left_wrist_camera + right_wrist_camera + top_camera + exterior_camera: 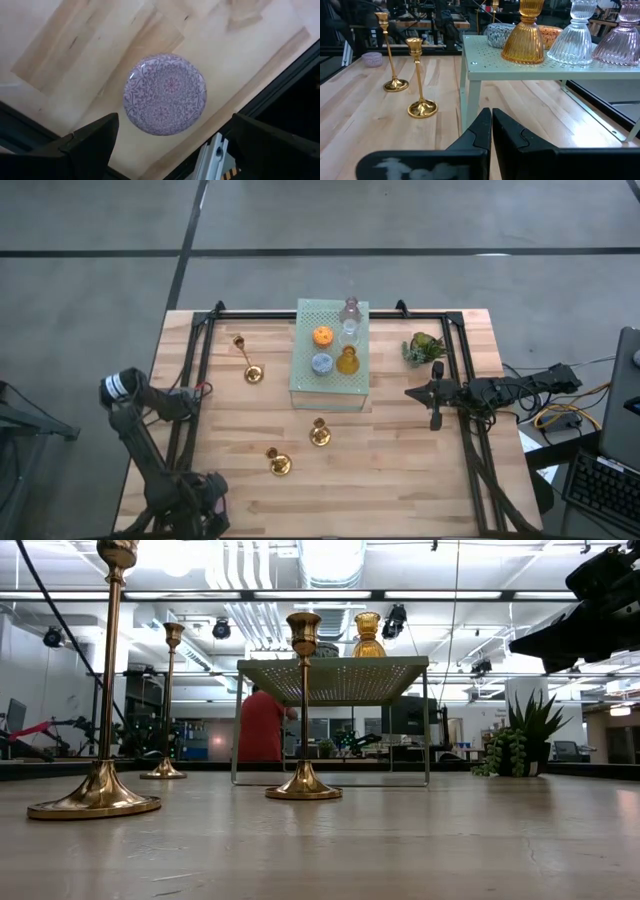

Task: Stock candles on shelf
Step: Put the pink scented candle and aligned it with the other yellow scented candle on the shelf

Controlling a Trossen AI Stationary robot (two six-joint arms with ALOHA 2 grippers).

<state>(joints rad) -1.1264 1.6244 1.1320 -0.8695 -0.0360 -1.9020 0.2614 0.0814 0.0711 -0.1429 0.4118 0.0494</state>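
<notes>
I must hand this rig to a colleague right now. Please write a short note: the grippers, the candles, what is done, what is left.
Left gripper: open, above the lilac candle, not gripping it.
Right gripper: shut, empty, waiting on the right of the shelf.
Done: five candles stand on the shelf: orange, pale blue, amber, clear, mauve-pink.
Left: the lilac candle is on the table near the left edge. Grasp it and place it on the shelf.

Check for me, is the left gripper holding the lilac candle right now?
No, the left gripper hangs open above the lilac candle, which lies on the table.
</notes>
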